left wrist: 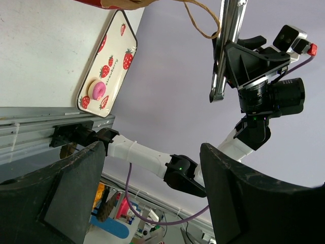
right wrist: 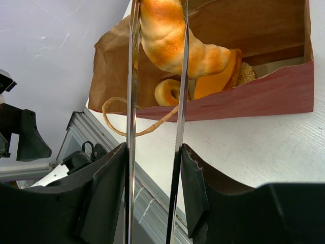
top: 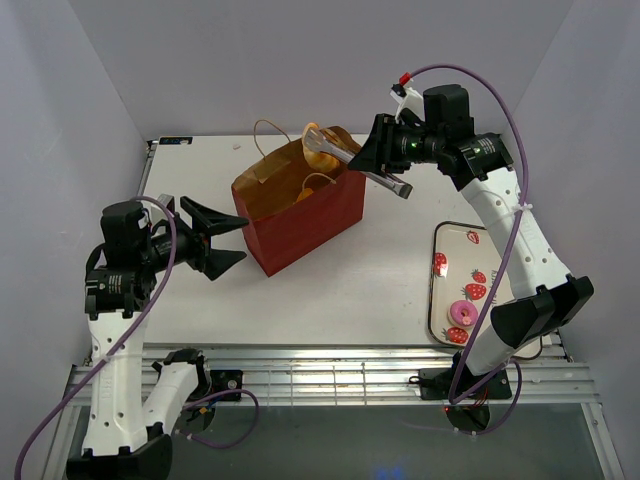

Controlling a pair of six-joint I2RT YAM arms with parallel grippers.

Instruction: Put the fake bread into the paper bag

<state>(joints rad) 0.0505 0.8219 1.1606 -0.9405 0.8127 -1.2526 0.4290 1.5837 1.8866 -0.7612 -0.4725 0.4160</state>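
Over the paper bag (top: 310,215) mouth: our right gripper (right wrist: 155,152) clamps the tongs (right wrist: 133,101), croissant (right wrist: 167,35) pinched between their blades | left gripper (top: 225,240) gapes empty (beside the bag) | step: drop-in | next: we let the tongs spread so it falls inside; doughnut (top: 462,313) lies on the tray (top: 440,240)

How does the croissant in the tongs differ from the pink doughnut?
The croissant is golden, long and ridged; the doughnut is round with pink icing. The croissant hangs pinched in the tongs over the open paper bag; the doughnut lies flat on the strawberry tray. Both are toy pastries.
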